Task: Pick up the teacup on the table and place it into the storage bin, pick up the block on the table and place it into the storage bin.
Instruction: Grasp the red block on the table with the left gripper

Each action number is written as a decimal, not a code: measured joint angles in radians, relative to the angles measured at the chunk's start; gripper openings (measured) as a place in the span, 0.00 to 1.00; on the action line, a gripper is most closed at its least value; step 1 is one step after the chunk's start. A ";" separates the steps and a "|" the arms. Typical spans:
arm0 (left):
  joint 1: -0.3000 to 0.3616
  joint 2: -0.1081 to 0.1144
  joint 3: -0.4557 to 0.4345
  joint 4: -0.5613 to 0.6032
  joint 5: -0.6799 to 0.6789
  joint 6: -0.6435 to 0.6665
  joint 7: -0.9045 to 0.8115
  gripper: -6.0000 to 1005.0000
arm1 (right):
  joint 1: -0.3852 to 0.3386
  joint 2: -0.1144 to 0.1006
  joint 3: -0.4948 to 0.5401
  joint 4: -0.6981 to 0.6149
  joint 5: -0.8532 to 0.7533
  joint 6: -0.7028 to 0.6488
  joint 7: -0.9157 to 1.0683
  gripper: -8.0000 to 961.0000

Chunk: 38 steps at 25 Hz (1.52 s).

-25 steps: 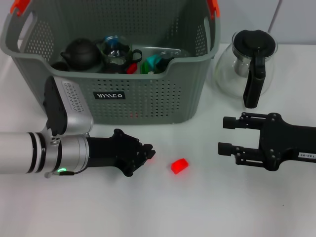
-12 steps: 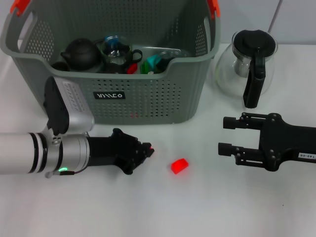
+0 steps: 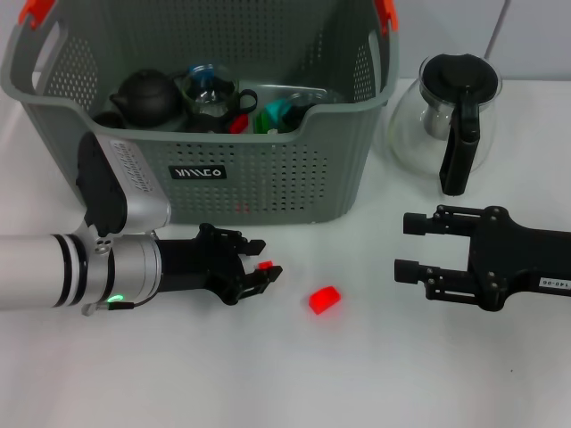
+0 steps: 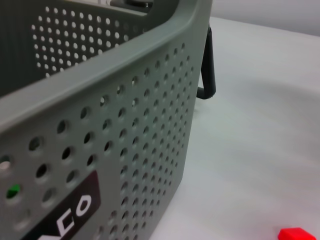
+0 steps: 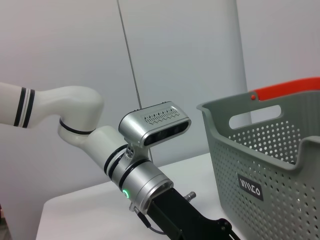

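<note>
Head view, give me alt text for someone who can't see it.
The left gripper, fingers open, sits beside a red block on the white table, in front of a grey storage bin. The right gripper is open, near a glass teapot.

You're seeing one label: a black label (image 3: 198, 172) on the storage bin (image 3: 294, 169) front, white letters, reading upright in head view, ending in "CO"; left wrist view shows only "ACO".
</note>
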 joint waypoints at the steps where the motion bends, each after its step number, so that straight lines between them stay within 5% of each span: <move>1: 0.000 0.000 0.000 -0.001 0.000 0.002 0.000 0.25 | 0.000 0.000 0.000 0.000 0.000 0.000 0.000 0.72; 7: -0.008 0.000 0.011 0.017 0.000 -0.015 0.011 0.45 | 0.000 0.001 0.000 0.000 0.001 -0.001 -0.003 0.72; 32: -0.039 0.002 0.022 0.061 0.009 -0.038 0.039 0.43 | 0.000 -0.002 0.000 0.000 0.001 0.001 -0.001 0.72; 38: -0.041 0.003 0.022 0.057 0.013 -0.039 0.038 0.25 | 0.000 -0.003 0.000 0.000 0.001 0.000 0.001 0.72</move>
